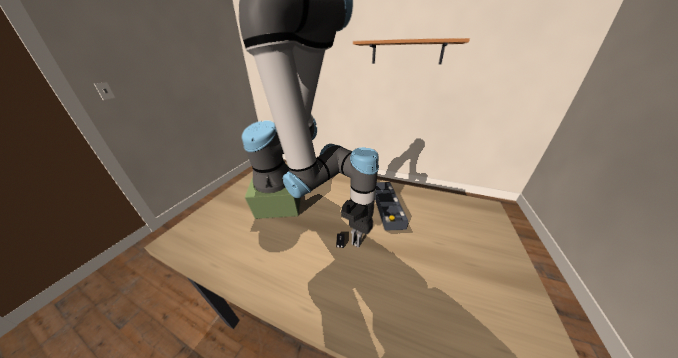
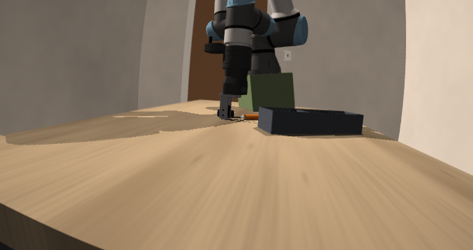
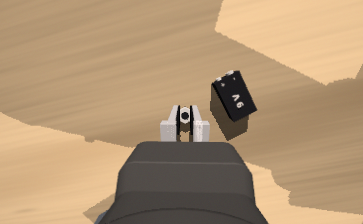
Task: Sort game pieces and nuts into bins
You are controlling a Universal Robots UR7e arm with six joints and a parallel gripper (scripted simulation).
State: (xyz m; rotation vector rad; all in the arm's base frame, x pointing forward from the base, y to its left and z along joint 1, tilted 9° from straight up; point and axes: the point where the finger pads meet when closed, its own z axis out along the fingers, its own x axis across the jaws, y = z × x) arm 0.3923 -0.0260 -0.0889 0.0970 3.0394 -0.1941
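A small hex nut (image 3: 184, 115) stands on the table between my fingers. My gripper (image 3: 185, 114) is down at the table top and shut on the nut, with both fingers against its sides. In the top and exterior views the gripper (image 1: 357, 241) (image 2: 226, 114) stands upright, its tips at the wood; the nut itself is hidden there. A long dark bin (image 1: 391, 207) (image 2: 310, 120) lies just right of the gripper, with a small yellow piece (image 1: 392, 218) inside. I cannot read the bin's letters.
A black 9V battery (image 3: 233, 96) (image 1: 342, 239) lies close beside the gripper. A small orange cylinder (image 2: 250, 116) lies between the gripper and the dark bin. A green block (image 1: 272, 203) (image 2: 270, 91) carries the arm's base behind.
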